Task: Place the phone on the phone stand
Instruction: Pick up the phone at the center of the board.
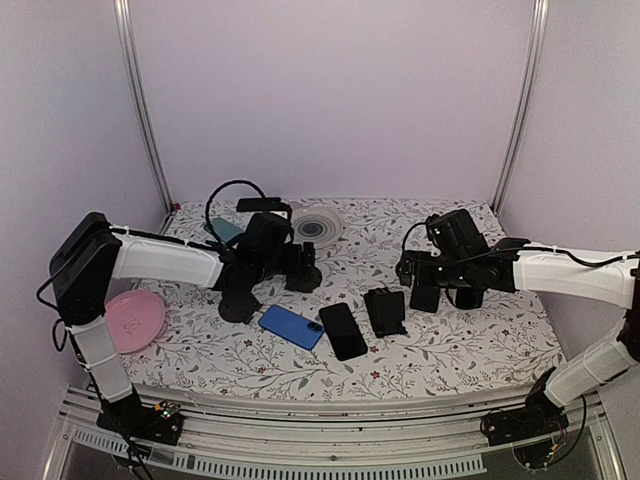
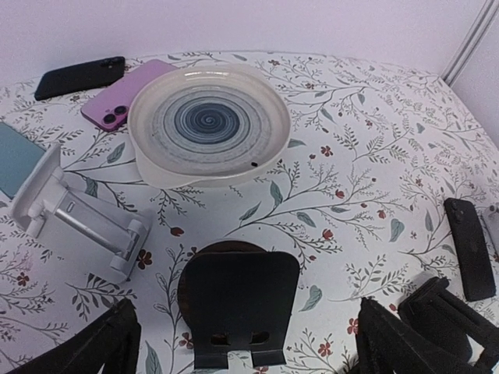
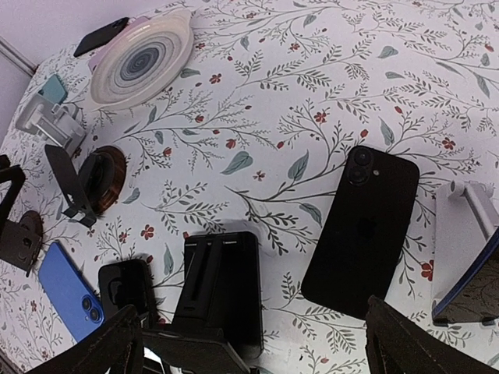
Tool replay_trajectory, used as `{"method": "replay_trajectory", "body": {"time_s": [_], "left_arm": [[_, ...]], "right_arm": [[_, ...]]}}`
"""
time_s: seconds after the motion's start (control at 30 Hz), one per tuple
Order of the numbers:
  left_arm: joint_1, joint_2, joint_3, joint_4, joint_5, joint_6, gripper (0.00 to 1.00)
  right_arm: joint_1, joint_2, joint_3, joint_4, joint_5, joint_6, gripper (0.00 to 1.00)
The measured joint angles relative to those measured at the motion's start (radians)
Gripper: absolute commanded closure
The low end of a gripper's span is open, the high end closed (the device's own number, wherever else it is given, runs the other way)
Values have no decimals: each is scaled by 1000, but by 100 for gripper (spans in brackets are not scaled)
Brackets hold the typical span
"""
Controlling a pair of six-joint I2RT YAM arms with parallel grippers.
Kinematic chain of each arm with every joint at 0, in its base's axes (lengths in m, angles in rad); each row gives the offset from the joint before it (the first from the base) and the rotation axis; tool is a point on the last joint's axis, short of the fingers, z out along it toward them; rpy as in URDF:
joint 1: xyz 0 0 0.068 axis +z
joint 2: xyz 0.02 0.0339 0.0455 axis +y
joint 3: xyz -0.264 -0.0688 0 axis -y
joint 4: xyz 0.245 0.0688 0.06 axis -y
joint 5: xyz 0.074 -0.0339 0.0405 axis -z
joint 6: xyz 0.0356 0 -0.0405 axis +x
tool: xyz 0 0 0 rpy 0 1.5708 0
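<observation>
Both claws were empty. The left claw (image 2: 248,331) had its fingers spread wide, with a round-based stand (image 2: 238,296) just ahead of the gap and untouched. The right claw (image 3: 253,331) hung equally wide open over the table (image 1: 480,350), holding nothing.

We took the black phone (image 3: 362,230) for the likeliest target. It lay flat, back up, about midway between the near and far edges and toward the right edge. The black phone stand (image 3: 222,292) stood near it on the left-edge side, not touching it.

We judged the main risk to be a mix-up. A blue phone (image 3: 66,292) and a smaller black phone (image 3: 129,292) lay on the far side of that stand, toward the left edge, and further phones sat by the swirl plate (image 3: 140,58) at the far edge.

A phone lying flat offered only thin edges, so we feared the fingers might slip off or drag the cloth.

A white stand (image 3: 468,226) stood just beside the phone toward the right edge, where a wide-open finger coming down could knock it.

The black stand looked light to us, so a phone set down off-centre might tip or shove it. With both arms reaching toward the middle of the table, we also thought they could foul each other.
</observation>
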Motion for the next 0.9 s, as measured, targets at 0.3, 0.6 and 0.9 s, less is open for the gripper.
{"method": "replay_trajectory", "body": {"time_s": [0.3, 0.6, 0.9], "left_arm": [[-8, -114, -61, 0, -4, -8, 3], [-9, -163, -95, -1, -19, -10, 3], [-10, -183, -109, -2, -27, -13, 3]], "right_arm": [[-22, 121, 63, -46, 36, 90, 0], [-78, 229, 140, -69, 65, 179, 10], [-143, 358, 207, -90, 69, 227, 16]]}}
